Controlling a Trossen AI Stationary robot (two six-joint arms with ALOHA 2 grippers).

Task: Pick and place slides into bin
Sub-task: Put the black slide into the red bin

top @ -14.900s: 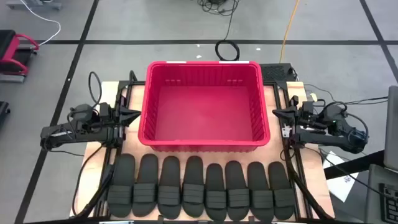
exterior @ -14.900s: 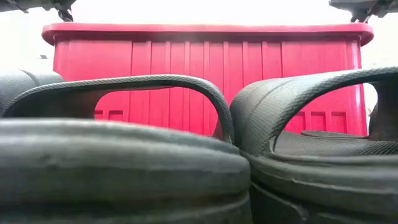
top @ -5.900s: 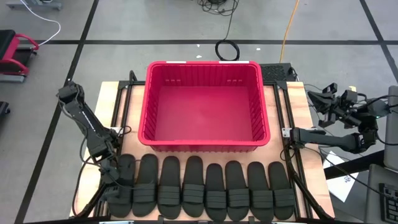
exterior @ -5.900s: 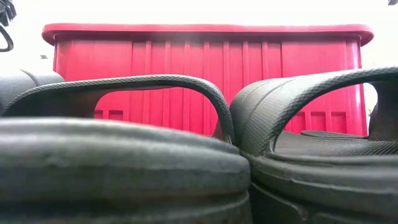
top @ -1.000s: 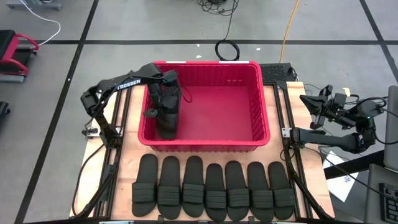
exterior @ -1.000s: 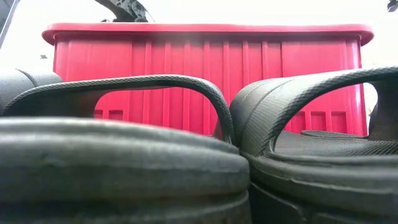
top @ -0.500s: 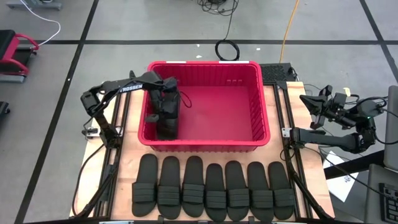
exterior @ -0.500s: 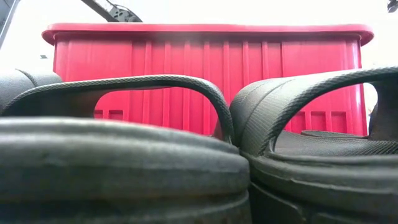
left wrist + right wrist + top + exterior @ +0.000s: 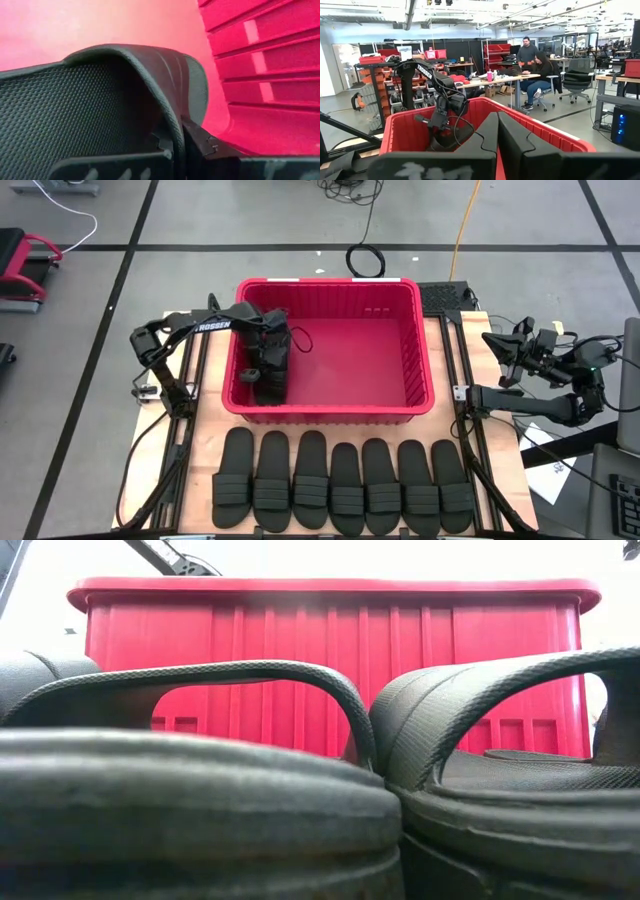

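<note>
I've got the left gripper [image 9: 262, 370] down inside the bin [image 9: 330, 284], at its left end, clamped on one slide [image 9: 268, 385]. Left wrist cam confirms: fingers [image 9: 200, 142] pinch the ribbed strap, one each side, and the held slide [image 9: 100, 110] fills most of the pic w/ red bin wall [image 9: 265, 75] just beyond. From above, that slide sits low in the bin near the left wall & front edge; can't tell if it touches the floor of the bin.

Seven more slides [image 9: 345, 480] lie in a row on the table [image 9: 160, 440] in front of the bin, side by side, straps toward me, touching or nearly so. Low cam is basically blocked by two of them [image 9: 200, 790], w/ the bin's front wall [image 9: 330, 650] behind and a bit of the left arm [image 9: 165, 555] poking over the rim.

Right gripper [image 9: 505, 350] is parked off the table's right side, well apart from the bin. Right wrist cam shows its fingers [image 9: 512, 137] pressed together, nothing between them, looking across the bin [image 9: 555, 135] at the left arm [image 9: 440, 95]. Two people [image 9: 535, 57] at a desk far back in the room.
</note>
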